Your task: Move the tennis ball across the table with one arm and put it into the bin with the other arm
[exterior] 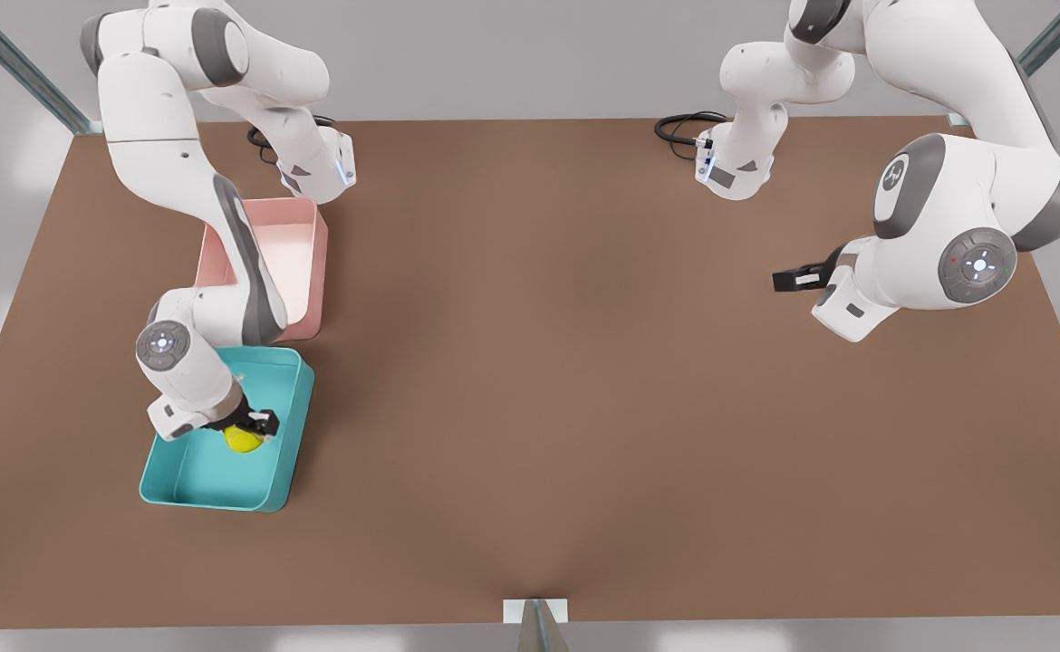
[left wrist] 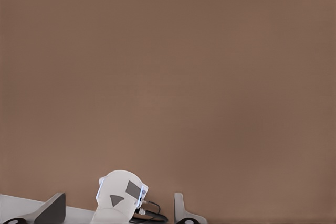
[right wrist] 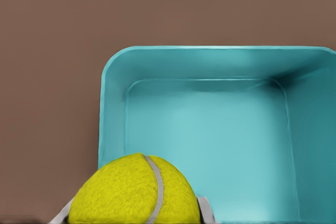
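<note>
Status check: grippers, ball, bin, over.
Right gripper shut on tennis ball, over the teal bin. Left gripper waiting above bare table at the front view's right. Pink tray beside the bin, not in the way.

The yellow-green ball (exterior: 242,440) sat gripped in the right end effector (exterior: 252,429) over the teal bin (exterior: 187,480), which lay at the front view's lower left on the tabletop (exterior: 584,380).

White arms (exterior: 168,172), grey joints, seemingly black end effector (exterior: 254,424)
</note>
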Action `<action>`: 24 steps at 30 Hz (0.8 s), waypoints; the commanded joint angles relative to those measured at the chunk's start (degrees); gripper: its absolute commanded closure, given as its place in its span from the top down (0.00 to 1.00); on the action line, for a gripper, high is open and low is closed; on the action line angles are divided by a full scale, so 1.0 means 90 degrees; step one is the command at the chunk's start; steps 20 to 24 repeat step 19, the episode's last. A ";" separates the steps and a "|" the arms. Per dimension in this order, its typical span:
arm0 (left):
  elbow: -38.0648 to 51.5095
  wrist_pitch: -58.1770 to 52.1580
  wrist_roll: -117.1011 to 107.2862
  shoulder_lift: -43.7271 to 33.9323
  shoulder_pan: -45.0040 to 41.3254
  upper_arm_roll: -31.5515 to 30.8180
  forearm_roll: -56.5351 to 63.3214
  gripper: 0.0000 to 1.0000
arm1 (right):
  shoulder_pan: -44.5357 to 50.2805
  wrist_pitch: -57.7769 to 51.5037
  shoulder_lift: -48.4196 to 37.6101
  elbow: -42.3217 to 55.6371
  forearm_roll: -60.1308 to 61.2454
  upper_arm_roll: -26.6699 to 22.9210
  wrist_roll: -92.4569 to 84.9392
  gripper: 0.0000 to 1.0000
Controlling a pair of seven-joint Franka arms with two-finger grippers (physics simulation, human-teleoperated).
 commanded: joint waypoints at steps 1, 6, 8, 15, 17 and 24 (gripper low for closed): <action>0.0001 -0.0018 -0.0035 -0.0008 0.0001 -0.0002 0.0003 1.00 | -0.0019 -0.0623 -0.0007 0.0013 0.0098 -0.0006 -0.2218 1.00; 0.0001 -0.0115 -0.0035 -0.0135 -0.0009 -0.0041 -0.0007 1.00 | 0.0351 -0.2446 0.0041 0.0988 0.0606 0.0043 -0.1614 1.00; 0.0011 -0.0203 -0.0211 -0.0145 0.0010 -0.0149 0.0003 1.00 | 0.0615 -0.4761 0.0051 0.1634 0.0567 0.0033 -0.1095 1.00; 0.0001 -0.0271 -0.0221 -0.0223 0.0001 -0.0168 -0.0007 1.00 | 0.0420 -0.6658 -0.2009 0.2162 0.0147 0.0170 -0.0294 1.00; 0.0001 -0.0272 -0.0221 -0.0223 -0.0009 -0.0178 0.0003 1.00 | 0.0313 -0.6590 -0.2322 0.2113 0.0215 0.0180 -0.0880 1.00; -0.0009 -0.0320 -0.0211 -0.0232 0.0001 -0.0178 -0.0007 1.00 | 0.0274 -0.6571 -0.2556 0.1947 0.0303 0.0180 -0.0880 1.00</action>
